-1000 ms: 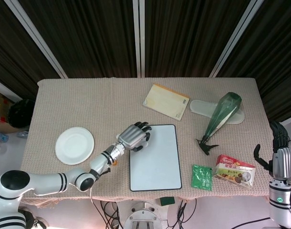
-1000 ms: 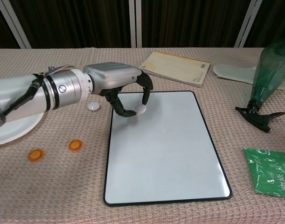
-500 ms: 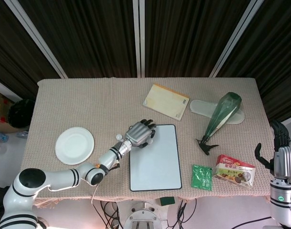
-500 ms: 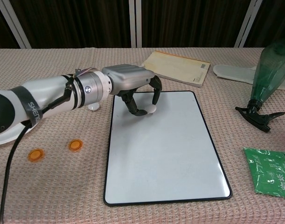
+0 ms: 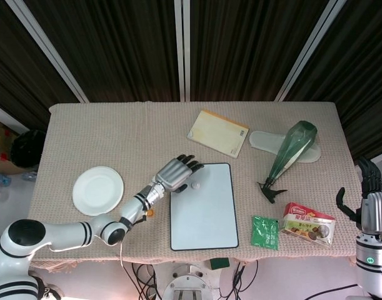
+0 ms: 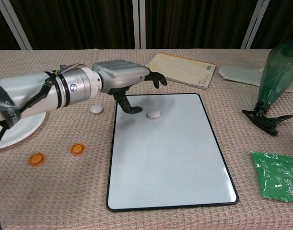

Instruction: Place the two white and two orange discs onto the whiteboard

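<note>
Legible text is scarce. Left arm (image 6: 26, 96) has a black band w/ light lettering, cut by the frame edge in chest view; can't make out the word. Red snack packet (image 5: 308, 224) near table's right edge carries print, too small to read. Green sachet (image 6: 276, 181) shows faint pale markings, illegible. Yellow notebook (image 6: 182, 69) cover: no readable title. Nothing else w/ letters or nos.

A robot test lab or staged studio: dark curtains (image 5: 115, 44) with pale vertical rails hang at 12 o'clock behind a table (image 5: 115, 131) draped in beige knit cloth, and loose cables (image 5: 147, 275) dangle below its edge at 6 o'clock.
</note>
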Tool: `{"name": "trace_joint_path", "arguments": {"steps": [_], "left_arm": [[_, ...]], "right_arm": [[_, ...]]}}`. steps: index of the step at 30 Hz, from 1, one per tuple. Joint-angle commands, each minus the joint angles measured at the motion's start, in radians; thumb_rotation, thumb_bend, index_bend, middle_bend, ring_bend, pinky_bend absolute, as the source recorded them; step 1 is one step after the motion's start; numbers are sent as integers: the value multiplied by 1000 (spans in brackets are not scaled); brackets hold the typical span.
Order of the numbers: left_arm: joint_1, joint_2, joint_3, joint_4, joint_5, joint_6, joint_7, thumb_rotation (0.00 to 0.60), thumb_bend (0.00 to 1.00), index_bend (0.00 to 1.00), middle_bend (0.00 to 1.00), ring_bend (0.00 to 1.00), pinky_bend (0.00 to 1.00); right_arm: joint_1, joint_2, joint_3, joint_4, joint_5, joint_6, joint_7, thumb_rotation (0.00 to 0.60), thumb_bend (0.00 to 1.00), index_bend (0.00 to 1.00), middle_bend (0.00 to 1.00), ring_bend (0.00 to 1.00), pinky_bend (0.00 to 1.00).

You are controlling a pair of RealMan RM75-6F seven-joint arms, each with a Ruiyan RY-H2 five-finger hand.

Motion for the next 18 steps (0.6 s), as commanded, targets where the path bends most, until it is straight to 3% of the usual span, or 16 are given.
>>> {"name": "trace_joint_path", "arguments": {"steps": [1,7,18], "left_arm": [[56,86,36,-82,-12,59,48,600,323,225,170,68,164],[116,157,81,-130,-46,101,84,600,309,260,170,69,164],[163,159,103,-97,-32,110,26,600,309,308,171,68,164]], "right_arm": [[1,-1,-1,0,-1,-3,0,600,607,40,5,0,0],[10,-16,-11,8,-12,-14,-1,600,606,40,5,0,0],[7,-7,-14,-3,-18,-4,-13,600,606,40,6,0,0]]}}
